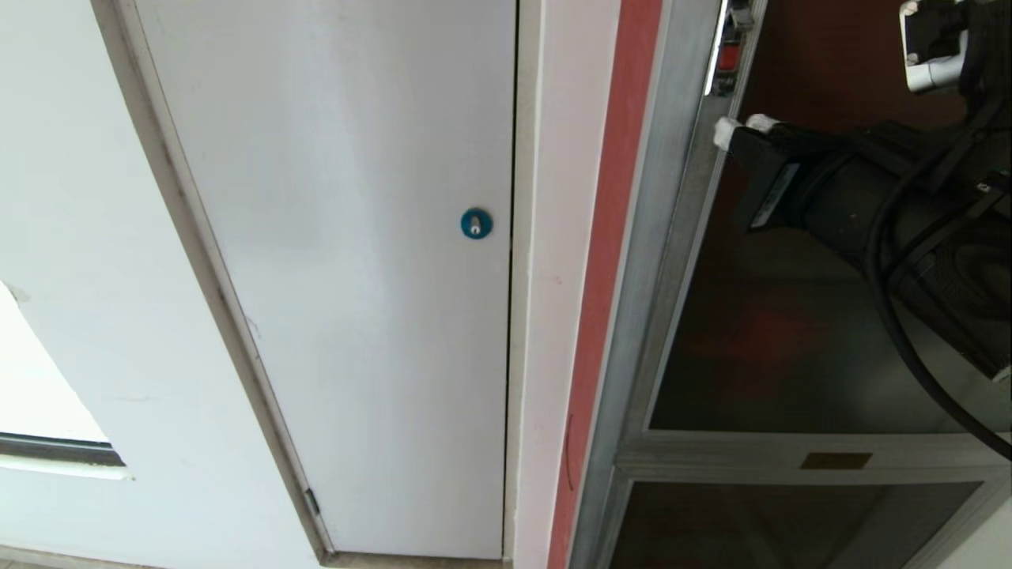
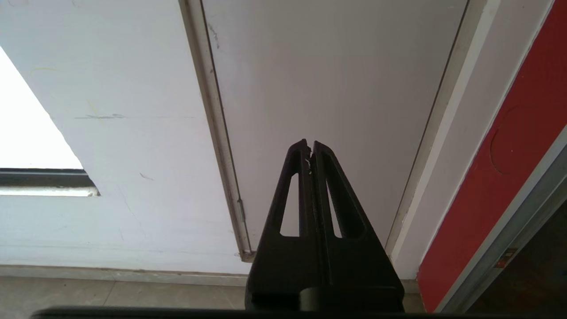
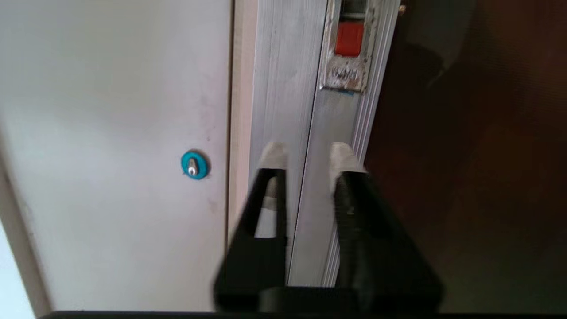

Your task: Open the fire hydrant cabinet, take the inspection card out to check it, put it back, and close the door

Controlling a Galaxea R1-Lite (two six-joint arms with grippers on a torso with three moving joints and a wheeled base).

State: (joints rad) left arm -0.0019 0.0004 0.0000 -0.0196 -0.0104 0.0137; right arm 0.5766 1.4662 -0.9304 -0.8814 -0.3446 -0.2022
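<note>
Head view first: the right gripper is up at the silver edge of the door, its white-tipped fingers near the frame, a little below the red latch, and the dark glass looks shut against the fire hydrant cabinet. To the left sits the white panel with its blue lock, which is not the target. The inspection card is nowhere in sight, presumably behind the glass. Over to the left wrist view: the left gripper hangs low before the wall, jaws pressed together, holding nothing. Now the right wrist view: the jaws stand narrowly apart and empty, one fingertip over the silver frame, the other over the door's own edge, the seam between them, and the red latch ahead of the tips. Here is the danger: with so little gap, the tips may skate off that smooth aluminium and miss the latch, or press the frame rather than the door, so nothing swings. A hard push could also jolt the glass.
</note>
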